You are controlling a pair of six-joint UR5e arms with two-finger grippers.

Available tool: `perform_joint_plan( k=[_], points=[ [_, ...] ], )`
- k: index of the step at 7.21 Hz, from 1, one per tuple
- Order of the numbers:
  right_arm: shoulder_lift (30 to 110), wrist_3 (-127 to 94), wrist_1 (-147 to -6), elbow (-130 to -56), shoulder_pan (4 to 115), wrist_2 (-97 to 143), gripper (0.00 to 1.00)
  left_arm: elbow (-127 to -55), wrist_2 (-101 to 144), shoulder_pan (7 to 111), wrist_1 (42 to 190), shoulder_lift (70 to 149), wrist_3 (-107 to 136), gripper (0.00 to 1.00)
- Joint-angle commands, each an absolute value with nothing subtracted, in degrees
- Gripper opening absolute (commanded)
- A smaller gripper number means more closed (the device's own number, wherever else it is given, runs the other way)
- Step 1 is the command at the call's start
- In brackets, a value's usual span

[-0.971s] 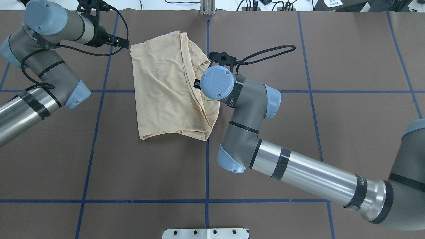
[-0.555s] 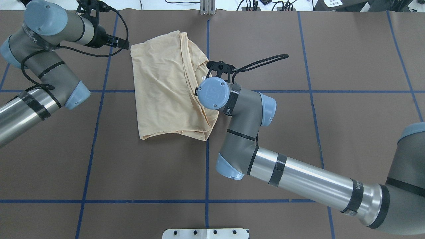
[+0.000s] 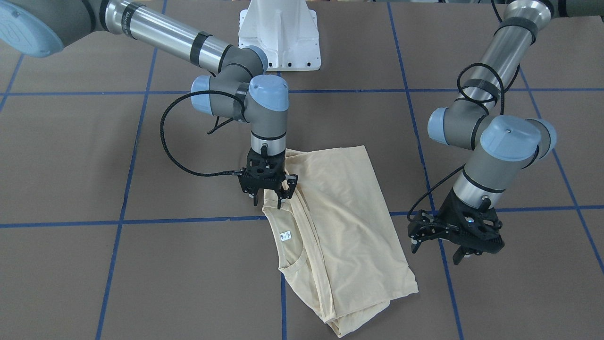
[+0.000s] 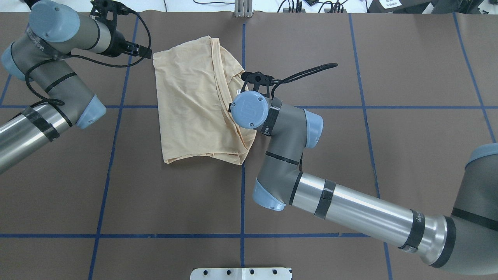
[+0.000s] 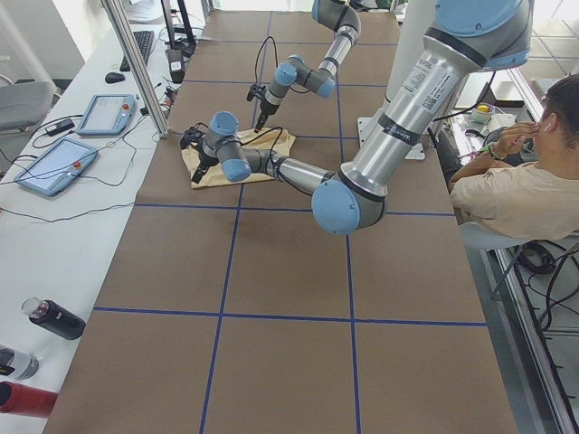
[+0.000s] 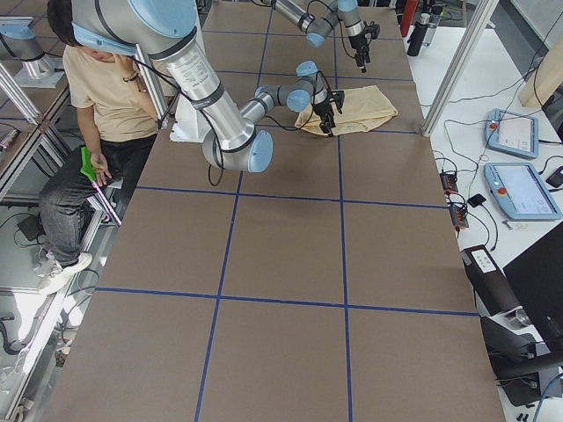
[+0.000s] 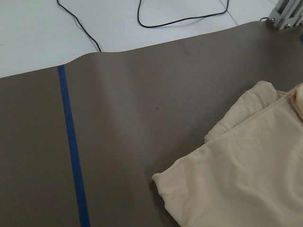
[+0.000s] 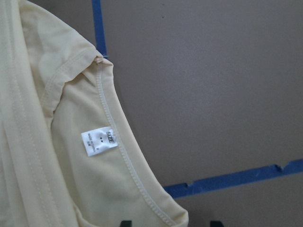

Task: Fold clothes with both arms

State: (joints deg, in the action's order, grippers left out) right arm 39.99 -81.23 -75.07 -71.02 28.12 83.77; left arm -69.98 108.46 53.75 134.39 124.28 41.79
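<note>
The clothes are one pale yellow shirt (image 3: 339, 222), lying folded in a rough rectangle on the brown table (image 4: 350, 155). Its collar and small white neck label (image 8: 98, 141) face up on its right side. My right gripper (image 3: 268, 202) points down at a slant at the collar edge and is partly open, with the fabric hem low between its fingertips (image 8: 125, 222). My left gripper (image 3: 436, 252) hovers open just off the shirt's far left corner without touching it. In the overhead view the right wrist hides that gripper's fingers, while the left gripper (image 4: 146, 51) shows beside the shirt (image 4: 190, 105).
Blue tape lines (image 4: 242, 202) grid the table. The white pedestal base (image 3: 279, 33) stands at the robot's edge. A metal post (image 4: 243, 9) and cables lie past the far edge. A seated person (image 5: 525, 181) and tablets (image 5: 54, 163) are off the table.
My right wrist has lowered a little to the shirt's collar edge, then held still. The left arm and the shirt have not moved.
</note>
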Motion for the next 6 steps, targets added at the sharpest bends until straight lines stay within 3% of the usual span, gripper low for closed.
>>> perform_joint_plan(
  k=[1, 2, 3, 5, 6],
  points=[
    [39.9, -81.2, -75.1, -70.9, 28.0, 83.8, 0.5, -70.0, 108.5, 53.7, 134.4, 124.3, 41.8, 1.0],
    [39.8, -81.2, -75.1, -70.9, 28.0, 83.8, 0.48, -70.0, 108.5, 53.6, 134.5, 124.3, 41.7, 1.0],
    [39.8, -81.2, -75.0, -70.7, 28.0, 83.8, 0.37, -70.0, 108.5, 53.5, 134.5, 124.3, 41.7, 1.0],
    [40.0, -81.1, -75.0, -70.7, 28.0, 83.8, 0.0, -70.0, 108.5, 53.5, 134.5, 123.8, 41.7, 1.0],
    [40.0, -81.0, -75.1, -70.8, 27.9, 83.8, 0.0, -70.0, 108.5, 53.5, 134.8, 123.8, 41.8, 1.0]
  ],
)
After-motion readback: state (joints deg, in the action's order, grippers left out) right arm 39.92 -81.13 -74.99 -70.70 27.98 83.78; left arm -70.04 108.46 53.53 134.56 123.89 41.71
